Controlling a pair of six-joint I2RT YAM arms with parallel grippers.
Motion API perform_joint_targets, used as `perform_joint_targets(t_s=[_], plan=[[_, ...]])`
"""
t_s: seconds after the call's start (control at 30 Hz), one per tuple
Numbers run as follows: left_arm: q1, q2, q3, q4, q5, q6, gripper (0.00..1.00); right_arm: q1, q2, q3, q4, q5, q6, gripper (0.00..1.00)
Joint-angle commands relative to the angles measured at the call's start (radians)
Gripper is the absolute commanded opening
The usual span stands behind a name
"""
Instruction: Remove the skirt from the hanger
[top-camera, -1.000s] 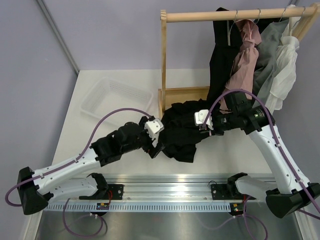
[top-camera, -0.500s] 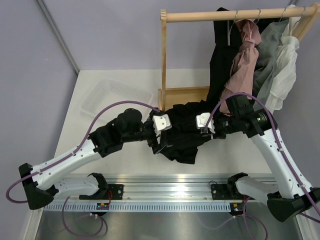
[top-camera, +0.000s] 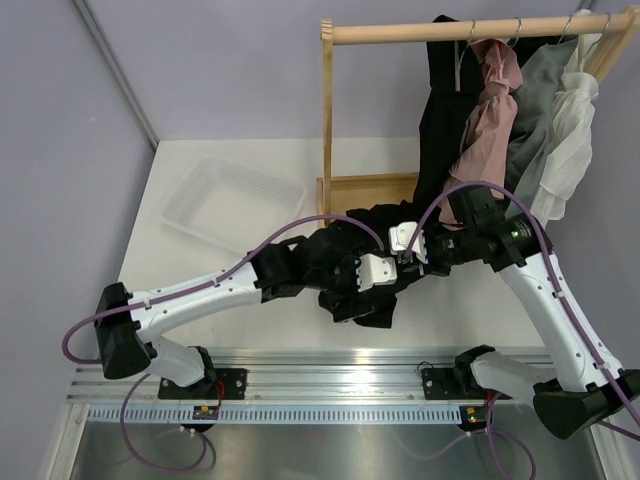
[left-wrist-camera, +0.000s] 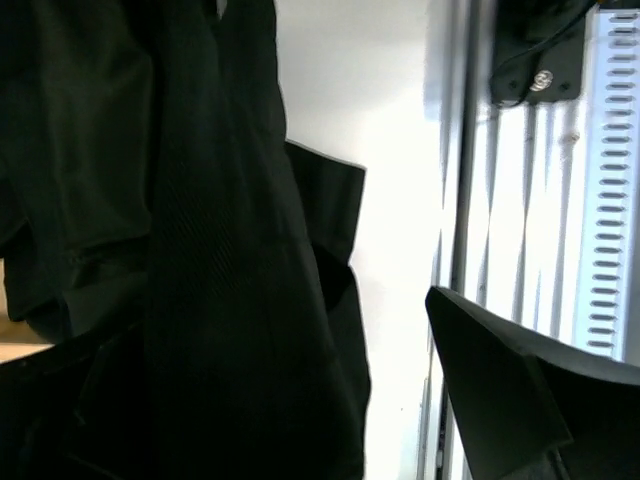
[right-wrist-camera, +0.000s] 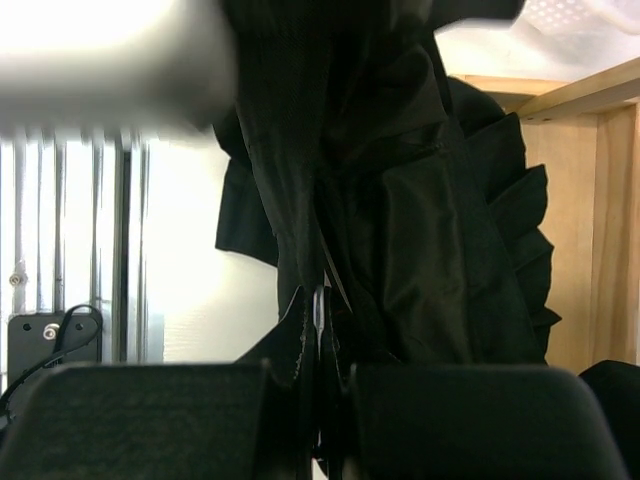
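The right gripper (right-wrist-camera: 320, 352) had its fingers pressed together on a fold of the skirt (right-wrist-camera: 420, 240), which hung bunched over the white table (top-camera: 250, 310) near the wooden rack's base (top-camera: 365, 188), while the left gripper (top-camera: 360, 292) stood spread wide beside the cloth

The floppy black cloth skirt (top-camera: 362, 308) is bunched at mid-bench (top-camera: 450, 310), before the wooden clothes rack (top-camera: 365, 190). A clear plastic tray (top-camera: 232, 205) sits left of it, hanging garments (top-camera: 520, 110) behind on the right.
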Motion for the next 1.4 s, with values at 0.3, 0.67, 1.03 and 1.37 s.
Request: perform_joint_targets(t_s=[0.3,0.67,1.03,1.37], plan=[[0.02,-0.056,-0.201,0.323,-0.183,-0.082,0.66,0.012,-0.017,0.088,-0.001,-0.109,0.076,0.0],[0.053,-0.165,-0.284,0.484,-0.039,-0.212,0.0,0.014,-0.05,-0.01,0.044,-0.136,0.111,0.0],[0.079,-0.226,-0.356,0.487,0.07,-0.249,0.0,0.012,-0.039,-0.038,0.061,-0.179,0.142,0.0],[0.086,-0.228,-0.312,0.435,0.089,-0.182,0.65,0.014,-0.022,-0.03,0.045,-0.193,0.131,0.0]])
